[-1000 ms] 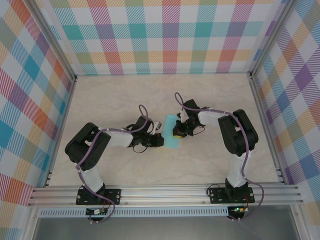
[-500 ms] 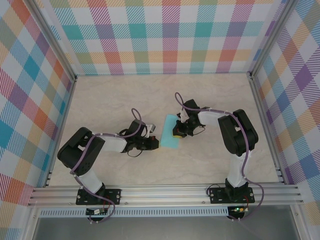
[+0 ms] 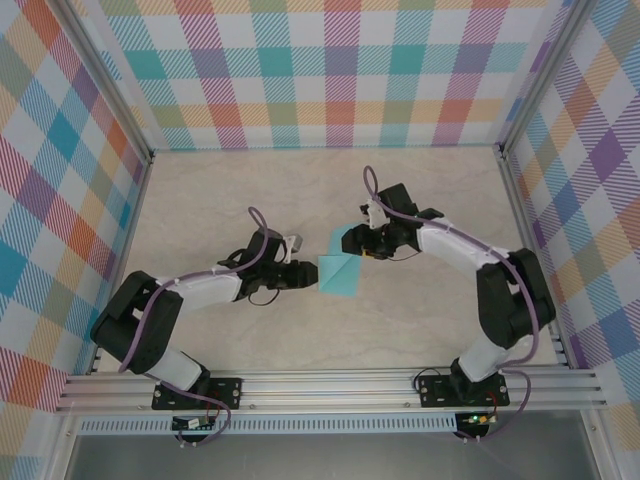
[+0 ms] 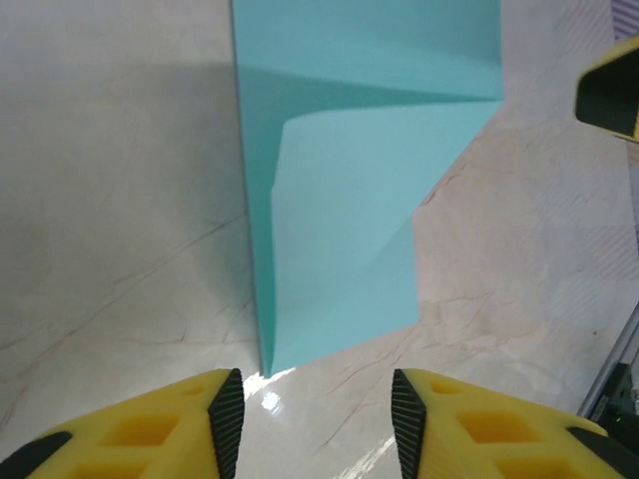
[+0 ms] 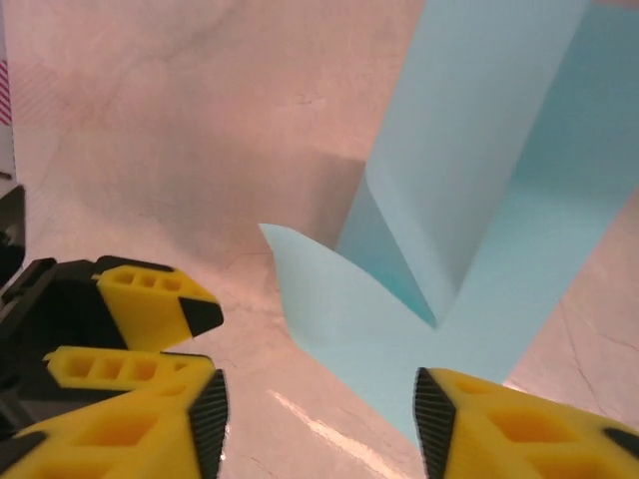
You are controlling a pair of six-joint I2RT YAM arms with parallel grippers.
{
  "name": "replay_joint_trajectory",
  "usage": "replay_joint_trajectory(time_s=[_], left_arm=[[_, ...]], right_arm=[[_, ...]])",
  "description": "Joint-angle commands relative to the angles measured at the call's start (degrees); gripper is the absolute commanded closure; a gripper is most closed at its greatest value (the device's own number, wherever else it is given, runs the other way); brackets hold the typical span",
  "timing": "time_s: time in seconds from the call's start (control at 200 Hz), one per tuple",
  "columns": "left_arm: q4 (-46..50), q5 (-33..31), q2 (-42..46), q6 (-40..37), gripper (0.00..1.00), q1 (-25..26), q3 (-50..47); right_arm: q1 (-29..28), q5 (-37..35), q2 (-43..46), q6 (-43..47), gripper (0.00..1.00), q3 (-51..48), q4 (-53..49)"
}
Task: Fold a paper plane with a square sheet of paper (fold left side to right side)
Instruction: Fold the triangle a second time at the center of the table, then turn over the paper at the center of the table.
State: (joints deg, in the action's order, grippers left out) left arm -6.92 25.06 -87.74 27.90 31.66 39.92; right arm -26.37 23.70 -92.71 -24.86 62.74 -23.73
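The left gripper (image 4: 318, 417) is released. Its yellow jaws stand apart, with bare table (image 4: 110, 249) showing between the black pads (image 4: 228, 419). Just ahead of them lies the near corner of the square sheet of paper (image 4: 339, 249), already doubled over, with a slanted flap across it. The right gripper (image 5: 319, 419) is released too, its jaws apart above a loose corner that curls up off the surface; neither pad pinches it. Seen from above, the turquoise sheet sits near the middle of the table, between the two grippers.

The paper looks very light, thin and limp. It will likely slide on the smooth top and spring back from soft creases, and a hard pinch could crumple it. The raised free corner seems the best place to hold, with the other gripper pinning the flat part.
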Motion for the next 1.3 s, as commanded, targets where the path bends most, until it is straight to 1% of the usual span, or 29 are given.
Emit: replay_joint_trajectory(time_s=[0.0,0.135,0.215,0.34,0.45,0.545,0.67,0.775,0.855,0.93,1.0,1.12,1.23,1.295], left_arm=[[-2.6,1.4,-3.5,0.9,0.51,-0.7,3.2],[-3.5,0.4,-8.1,1.4,0.49,-0.7,5.5],[-5.4,0.9,-10.2,2.2,0.49,-0.7,5.9],[-6.9,1.2,-12.4,2.8,0.55,-0.7,7.0],[-7.0,0.4,-12.3,3.0,0.55,-0.7,6.7],[-6.9,-0.1,-11.6,2.9,0.54,-0.7,5.9],[-6.6,-1.0,-10.2,2.7,0.53,-0.7,4.9],[-5.9,-1.9,-8.3,2.3,0.52,-0.7,3.7],[-4.8,-3.8,-5.9,2.1,0.50,-0.8,2.5],[-4.1,-5.2,-3.1,2.3,0.49,-1.0,1.2],[-3.3,-6.4,0.0,2.7,0.48,-1.1,-0.2],[-1.6,-8.8,6.0,4.0,0.44,-1.1,-2.7],[0.7,-10.9,12.1,4.5,0.40,-1.1,-4.8],[2.2,-12.4,16.3,4.9,0.36,-1.1,-6.0]], right_arm=[[-0.3,-3.8,4.3,1.0,0.36,-5.1,-3.5],[-0.3,-2.1,8.9,-0.3,0.22,-10.1,-1.5],[-0.3,0.6,9.6,-1.3,0.18,-12.5,1.0],[-0.3,5.9,8.0,-4.1,0.18,-15.3,9.0],[-0.3,9.2,3.7,-5.7,0.25,-14.3,14.3],[-0.3,9.5,0.0,-6.5,0.26,-12.3,16.7],[-0.3,9.0,-4.9,-6.9,0.30,-8.8,17.3],[-0.3,10.7,-8.6,-8.1,0.35,-6.7,19.8],[-0.3,11.3,-11.2,-8.8,0.40,-5.4,21.1],[-0.4,11.7,-13.4,-9.3,0.45,-4.1,21.3],[-0.3,13.1,-14.4,-10.3,0.52,-4.2,23.6],[-0.5,14.9,-13.3,-9.7,0.67,-4.5,25.0],[-0.4,14.1,-10.3,-7.1,0.85,-4.5,22.8],[-0.3,14.3,-8.3,-6.3,0.92,-4.6,21.9]])
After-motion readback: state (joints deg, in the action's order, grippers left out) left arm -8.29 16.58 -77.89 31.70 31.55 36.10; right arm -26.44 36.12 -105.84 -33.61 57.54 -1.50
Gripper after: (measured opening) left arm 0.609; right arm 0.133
